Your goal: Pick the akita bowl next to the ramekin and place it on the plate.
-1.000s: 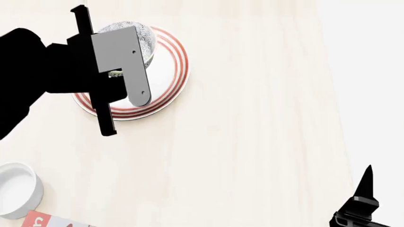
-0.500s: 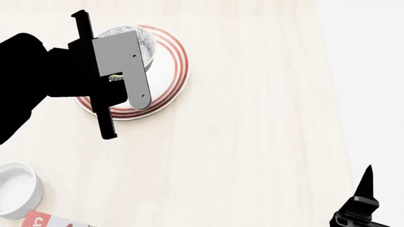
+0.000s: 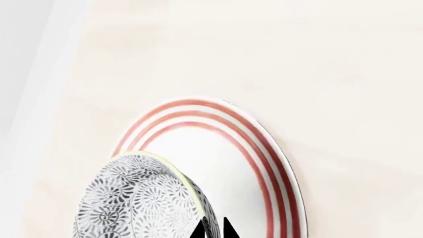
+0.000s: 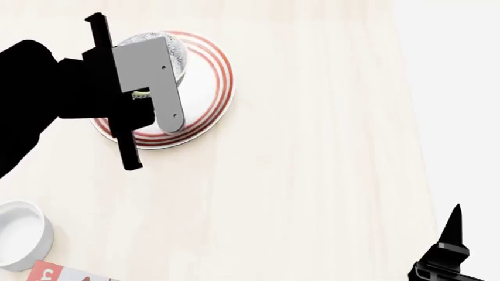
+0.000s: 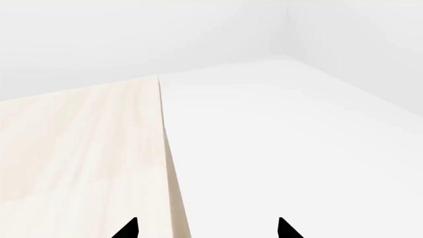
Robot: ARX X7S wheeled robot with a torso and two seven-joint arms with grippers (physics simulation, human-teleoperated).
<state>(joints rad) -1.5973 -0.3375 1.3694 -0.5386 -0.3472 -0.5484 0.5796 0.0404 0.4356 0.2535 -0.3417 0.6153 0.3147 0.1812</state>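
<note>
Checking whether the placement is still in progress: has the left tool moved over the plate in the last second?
Yes, slightly. In the head view the left tool has shifted up and a little left against the plate, carrying the bowl with it.

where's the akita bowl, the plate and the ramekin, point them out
akita bowl (image 3: 142,198), left wrist view, on its patterned outer wall
plate (image 4: 212,88), head view, on its red-ringed rim at the side away from the arm
ramekin (image 4: 20,231), head view, on its white inside floor

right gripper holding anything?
No. In the right wrist view the right gripper has its fingertips spread apart with only table edge and floor between them.
</note>
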